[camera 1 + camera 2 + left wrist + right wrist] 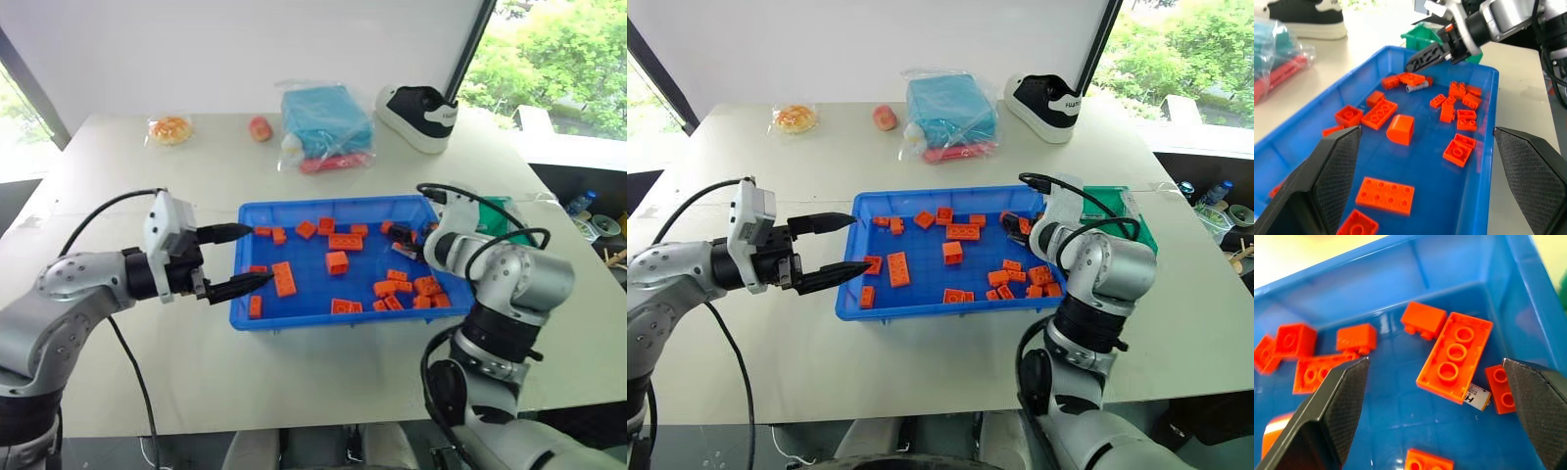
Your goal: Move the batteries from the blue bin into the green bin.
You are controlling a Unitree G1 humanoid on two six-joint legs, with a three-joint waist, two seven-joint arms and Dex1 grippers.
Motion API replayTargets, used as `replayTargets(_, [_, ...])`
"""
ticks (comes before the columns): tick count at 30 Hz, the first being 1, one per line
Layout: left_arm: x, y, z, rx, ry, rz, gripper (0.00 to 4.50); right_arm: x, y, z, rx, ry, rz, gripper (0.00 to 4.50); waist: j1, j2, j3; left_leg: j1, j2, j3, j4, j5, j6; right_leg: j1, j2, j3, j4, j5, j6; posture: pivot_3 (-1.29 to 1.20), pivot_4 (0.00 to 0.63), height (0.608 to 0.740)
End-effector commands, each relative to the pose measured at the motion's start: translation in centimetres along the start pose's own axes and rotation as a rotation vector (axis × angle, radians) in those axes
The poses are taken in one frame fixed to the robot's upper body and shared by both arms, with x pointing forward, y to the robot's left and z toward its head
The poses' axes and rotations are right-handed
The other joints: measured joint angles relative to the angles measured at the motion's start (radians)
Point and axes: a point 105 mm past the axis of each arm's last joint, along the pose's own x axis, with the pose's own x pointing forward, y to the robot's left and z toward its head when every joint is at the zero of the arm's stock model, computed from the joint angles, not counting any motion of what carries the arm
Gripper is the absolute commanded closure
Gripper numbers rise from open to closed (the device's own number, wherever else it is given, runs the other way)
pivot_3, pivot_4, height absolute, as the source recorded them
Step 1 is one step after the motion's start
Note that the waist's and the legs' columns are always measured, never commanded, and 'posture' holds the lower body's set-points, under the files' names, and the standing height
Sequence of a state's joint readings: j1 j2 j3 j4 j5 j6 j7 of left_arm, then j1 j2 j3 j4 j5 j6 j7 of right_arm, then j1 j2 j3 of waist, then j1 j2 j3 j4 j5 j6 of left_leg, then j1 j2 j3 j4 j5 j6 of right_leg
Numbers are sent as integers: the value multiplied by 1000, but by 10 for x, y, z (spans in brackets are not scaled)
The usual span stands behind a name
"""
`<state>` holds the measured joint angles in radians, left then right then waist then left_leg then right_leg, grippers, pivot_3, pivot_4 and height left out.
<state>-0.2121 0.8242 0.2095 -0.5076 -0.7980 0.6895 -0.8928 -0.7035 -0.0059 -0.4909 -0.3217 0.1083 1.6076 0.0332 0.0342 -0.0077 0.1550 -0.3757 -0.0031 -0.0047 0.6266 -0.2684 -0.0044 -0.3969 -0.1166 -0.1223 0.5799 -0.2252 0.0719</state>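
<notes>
Head views: you see the blue bin (245, 284) near the middle of the table (323, 372), scattered with orange bricks (284, 279). The green bin (1132, 211) sits just beside the blue bin's right end, largely masked by the right arm, so you cannot check what it already holds. The left gripper (240, 258) hovers at the blue bin's left edge, jaws well apart and empty. The right gripper (407, 240) reaches into the bin's far right corner; its fingers are hard to separate here. No batteries can be picked out among the bricks from this height.

Left wrist view: you see the left fingers (1327, 181) spread wide over the bin, nothing between them. One battery (1417, 87), a slim grey cylinder, lies on the bin floor among bricks near the far end, just below the right gripper's dark fingertips. At least this one remains to be moved.

Right wrist view: you see the right fingers (1327, 416) fully spread and empty above the bin's corner. A whitish, labelled cylinder end (1478, 396) pokes from under an upturned brick (1454, 357); most of it is covered, though it is likely the same battery. Whether others lie beneath further bricks cannot be told
</notes>
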Motion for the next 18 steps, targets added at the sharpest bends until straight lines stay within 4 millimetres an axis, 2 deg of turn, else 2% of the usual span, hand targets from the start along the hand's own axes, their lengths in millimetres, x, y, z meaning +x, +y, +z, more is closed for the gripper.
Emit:
replayTargets(1, [0, -1, 6, 25, -14, -14, 0, -1, 3, 3, 12, -9, -19, 40, 0, 0, 0, 0, 0, 0, 0, 0, 0, 0, 0, 0, 0, 0, 0, 0, 150, 725])
replayTargets(8, [1, -2, 7, 26, -20, -14, 0, 10, 10, 4, -11, 11, -22, 40, -13, 0, 0, 0, 0, 0, 0, 0, 0, 0, 0, 0, 0, -1, 1, 0, 150, 725])
replayTargets(17, [2, -4, 5, 22, -31, -6, 0, 24, 19, 4, -129, -10, 2, 40, -31, 0, 0, 0, 0, -1, -2, 0, 0, 0, 0, 0, 1, -1, 1, 0, 150, 725])
replayTargets(18, [2, -4, 5, 21, -31, -5, 0, 25, 20, 5, -137, -18, 5, 266, -31, 0, 0, 0, 0, 0, -2, 0, 0, 0, 0, 0, 0, -1, 1, 0, 150, 725])
